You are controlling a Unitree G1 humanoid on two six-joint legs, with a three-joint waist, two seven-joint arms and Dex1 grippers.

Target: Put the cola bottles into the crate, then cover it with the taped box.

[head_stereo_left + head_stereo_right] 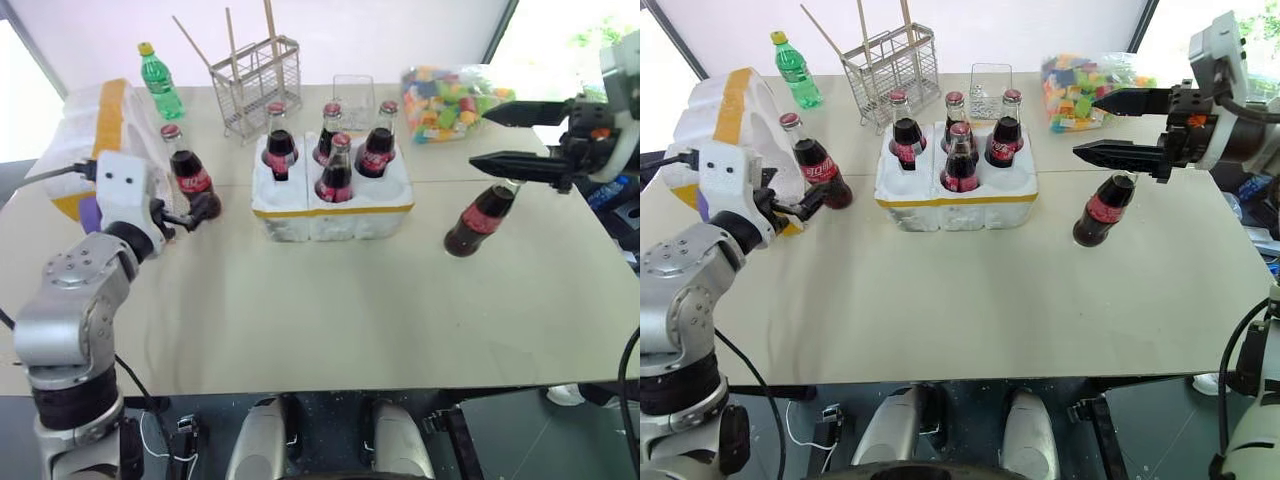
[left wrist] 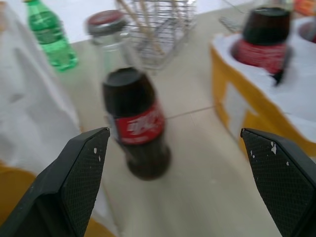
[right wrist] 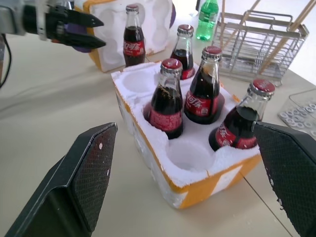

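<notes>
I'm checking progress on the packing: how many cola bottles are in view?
6: four stand in the crate holes, one by the taped box, one under the right hand.

The left arm (image 1: pixel 75 310) has rounded silver-grey shells, black joints and a white boxy wrist block (image 1: pixel 125 185) with two small dark dots. A black cable runs into that block. Both pincers, left pincer (image 1: pixel 195 212) and right pincer (image 1: pixel 500 135), have long, black, tapered fingers with finely textured inner pads (image 3: pixel 96 170), flecked white.

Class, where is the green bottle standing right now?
In the left eye view the green bottle stands upright at the table's far left, behind the taped box and left of the wire basket.
</notes>
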